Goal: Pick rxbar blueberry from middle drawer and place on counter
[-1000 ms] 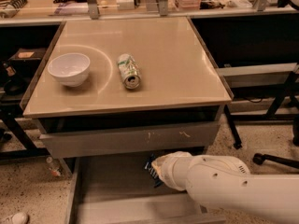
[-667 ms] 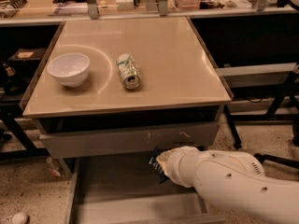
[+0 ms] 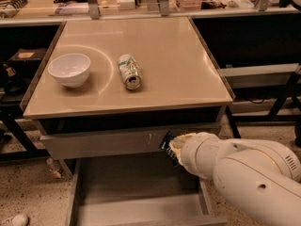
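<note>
The rxbar blueberry (image 3: 166,141) is a small dark-blue wrapped bar. It pokes out of my gripper (image 3: 172,148) at the tip of the white arm. The gripper is shut on the bar and holds it above the open middle drawer (image 3: 127,185), in front of the closed grey drawer front (image 3: 99,144). The arm hides most of the fingers. The beige counter (image 3: 164,46) lies above and behind the bar.
A white bowl (image 3: 69,68) stands at the counter's left. A crushed green-white can (image 3: 129,71) lies near its middle. Shelving with clutter runs behind the counter. Dark table legs stand on the speckled floor at left and right.
My gripper has risen out of the drawer with the bar and shifted slightly right. It is now level with the drawer front above.
</note>
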{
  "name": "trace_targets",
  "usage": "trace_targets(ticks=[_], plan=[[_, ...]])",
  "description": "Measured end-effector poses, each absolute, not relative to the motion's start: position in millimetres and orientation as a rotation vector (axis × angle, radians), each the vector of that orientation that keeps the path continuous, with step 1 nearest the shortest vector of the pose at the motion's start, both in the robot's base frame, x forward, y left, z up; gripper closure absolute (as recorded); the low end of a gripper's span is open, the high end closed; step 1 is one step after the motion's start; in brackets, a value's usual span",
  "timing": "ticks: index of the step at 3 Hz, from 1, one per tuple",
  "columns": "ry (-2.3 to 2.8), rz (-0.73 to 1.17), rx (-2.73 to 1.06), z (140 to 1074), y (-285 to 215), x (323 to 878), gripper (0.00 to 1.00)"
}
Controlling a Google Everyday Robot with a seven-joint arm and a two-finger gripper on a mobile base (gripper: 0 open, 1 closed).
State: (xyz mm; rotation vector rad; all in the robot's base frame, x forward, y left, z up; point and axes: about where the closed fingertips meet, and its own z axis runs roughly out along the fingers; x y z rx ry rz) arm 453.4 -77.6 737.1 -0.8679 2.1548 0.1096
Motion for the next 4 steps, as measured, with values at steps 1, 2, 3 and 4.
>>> trace_targets(ticks=[1,2,3,4], plan=[[2.148,0.091,-0.881,738,-81,454,1.00],[2.136,0.108,-0.881,747,-71,460,1.00],[2.090,0.091,-0.874,783,-71,471,1.00],[2.043,0.057,-0.855,822,-79,481,1.00]])
